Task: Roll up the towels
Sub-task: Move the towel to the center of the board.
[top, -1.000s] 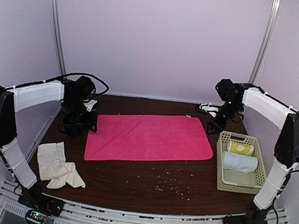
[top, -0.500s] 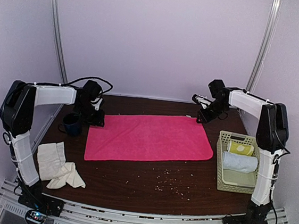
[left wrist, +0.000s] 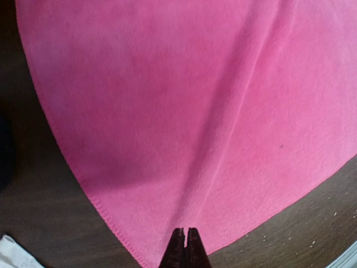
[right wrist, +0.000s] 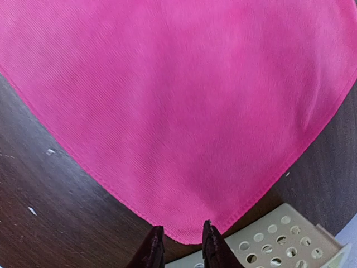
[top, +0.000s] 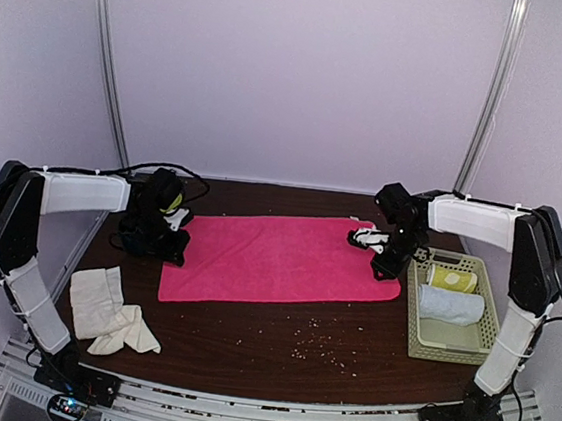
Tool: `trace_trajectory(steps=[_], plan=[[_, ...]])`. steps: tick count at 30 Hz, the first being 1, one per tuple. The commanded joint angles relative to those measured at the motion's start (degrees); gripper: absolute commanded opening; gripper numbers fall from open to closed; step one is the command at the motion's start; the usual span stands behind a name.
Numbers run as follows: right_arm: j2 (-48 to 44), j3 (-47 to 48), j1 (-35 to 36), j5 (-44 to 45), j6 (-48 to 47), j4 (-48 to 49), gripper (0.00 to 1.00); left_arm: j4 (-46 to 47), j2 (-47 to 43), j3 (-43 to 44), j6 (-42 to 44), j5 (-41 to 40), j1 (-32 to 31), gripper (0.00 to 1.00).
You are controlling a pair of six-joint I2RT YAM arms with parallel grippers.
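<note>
Soft matt cloth of the pink towel (top: 281, 261), dull dark wood-look table (top: 247, 338), perforated cream plastic basket (top: 448, 339)

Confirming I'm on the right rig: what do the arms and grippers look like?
Left arm and right arm match: black joint housings and white-covered links. The left wrist partly hides a yellow-green object. Left gripper and right gripper have slim, dark, tapered fingers.

My left arm (top: 80, 192) reaches forward, wrist bent down. The left gripper (left wrist: 186, 248) points downward, its fingertips pressed tight together with no gap. My right arm (top: 473, 219) mirrors it, and the right gripper (right wrist: 179, 245) hangs low with a narrow gap between its fingers.
</note>
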Motion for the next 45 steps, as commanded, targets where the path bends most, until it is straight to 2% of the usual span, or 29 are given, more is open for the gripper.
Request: trace_trajectory(steps=[1,7,20,23,30,35,39,41,45], plan=[[-0.39,-3.14,-0.99,10.38,-0.76,3.19,0.23,-4.43,0.28,-1.27,1.61,-3.94,0.07,0.0],[1.61,-4.03,-1.0,15.25,-1.38,4.72,0.19,-5.37,3.12,-2.52,1.24,-7.15,0.07,0.0],[3.6,-12.82,2.51,16.26,-5.03,4.96,0.18,-4.0,3.13,-7.83,0.93,-8.85,0.0,0.0],[2.49,-15.82,4.39,17.79,-6.04,4.28,0.18,-5.13,2.77,-9.72,-1.3,-10.22,-0.01,0.0],[-1.38,-20.61,8.46,17.37,-6.65,0.22,0.19,-3.42,1.74,-15.7,-2.88,-6.65,-0.23,0.0],[-4.22,-22.66,10.08,15.87,-6.38,-2.28,0.19,-4.43,-1.87,-19.4,-4.82,-7.47,-0.75,0.0],[-6.67,-23.04,10.21,15.93,-6.02,-3.2,0.19,-7.24,-4.48,-18.69,-5.61,-5.86,-1.86,0.0],[-8.22,-22.46,10.12,17.19,-5.93,-2.14,0.24,-9.25,-5.9,-17.81,-5.48,-6.37,-1.98,0.0],[-10.2,-18.18,9.04,14.67,-5.61,-2.69,0.3,-15.4,-8.94,-10.79,-4.45,-7.74,-2.04,0.0]])
